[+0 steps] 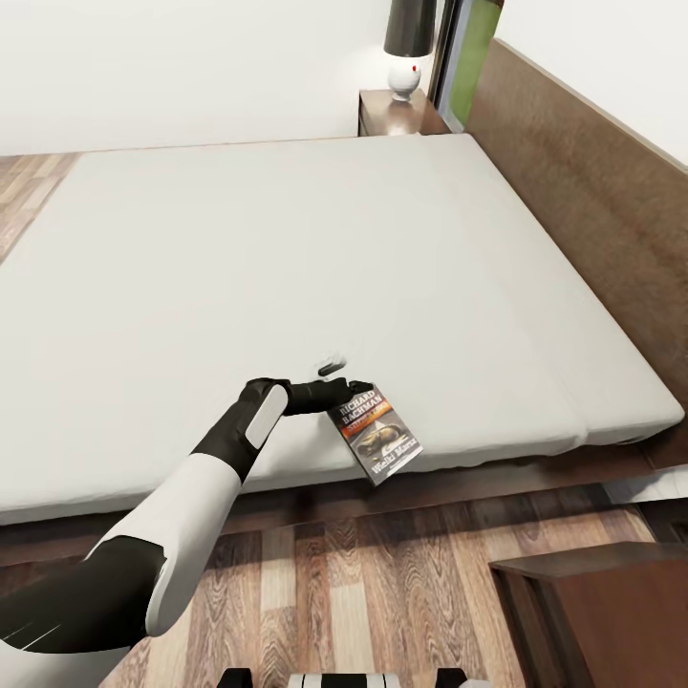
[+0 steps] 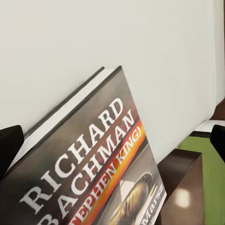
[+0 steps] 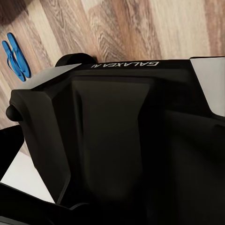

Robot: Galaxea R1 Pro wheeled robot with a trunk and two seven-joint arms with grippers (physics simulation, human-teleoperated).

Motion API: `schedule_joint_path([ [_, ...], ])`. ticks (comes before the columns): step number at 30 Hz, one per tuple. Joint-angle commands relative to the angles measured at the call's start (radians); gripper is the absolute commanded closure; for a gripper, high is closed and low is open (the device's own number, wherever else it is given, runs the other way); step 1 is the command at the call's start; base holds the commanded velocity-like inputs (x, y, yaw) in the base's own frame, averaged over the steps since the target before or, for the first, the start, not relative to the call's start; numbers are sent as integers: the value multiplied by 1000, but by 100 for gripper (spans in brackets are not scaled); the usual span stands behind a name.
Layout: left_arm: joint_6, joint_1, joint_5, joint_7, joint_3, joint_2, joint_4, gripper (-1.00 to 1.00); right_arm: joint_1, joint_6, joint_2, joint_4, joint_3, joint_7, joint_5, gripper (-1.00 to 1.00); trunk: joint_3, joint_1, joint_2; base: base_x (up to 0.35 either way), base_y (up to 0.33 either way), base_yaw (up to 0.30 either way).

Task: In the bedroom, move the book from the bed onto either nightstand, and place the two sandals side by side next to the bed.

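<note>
Bare off-white bed [image 1: 287, 268] takes up most of the bedroom, nightstand [image 1: 399, 113] off at the far corner. Left pincer [image 1: 346, 392] is open by the book [image 1: 376, 433] at the bed's near edge, cover up, long axis slanting down toward the floor [image 1: 382, 583]. Right pincer's state, can't tell; blue sandals [image 3: 16, 55] lie side by side on the planks.

My head camera looks down across the bed [image 1: 287, 268]. Left wrist camera sits close against the book [image 2: 93, 168], shared with head view [image 1: 376, 433]. Right wrist faces floorboards [image 3: 154, 28].

Book [image 1: 376, 433] over bed [image 1: 287, 287] near edge; nightstand [image 1: 397, 113] behind bed.
</note>
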State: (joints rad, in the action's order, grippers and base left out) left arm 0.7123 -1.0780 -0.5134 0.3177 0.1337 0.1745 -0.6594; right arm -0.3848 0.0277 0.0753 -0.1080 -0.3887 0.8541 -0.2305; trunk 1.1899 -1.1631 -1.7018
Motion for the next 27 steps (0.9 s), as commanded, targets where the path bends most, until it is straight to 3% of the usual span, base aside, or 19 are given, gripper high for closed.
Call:
schedule_joint_path([
  [1,4,0,0,1,0,0,0,-100,0,3,0,-1,-9,4,-9,-100,0,0,0,-7,0,0],
  [27,4,0,0,1,-2,0,0,-100,0,3,0,-1,-9,3,-9,-100,0,0,0,-19,0,0],
])
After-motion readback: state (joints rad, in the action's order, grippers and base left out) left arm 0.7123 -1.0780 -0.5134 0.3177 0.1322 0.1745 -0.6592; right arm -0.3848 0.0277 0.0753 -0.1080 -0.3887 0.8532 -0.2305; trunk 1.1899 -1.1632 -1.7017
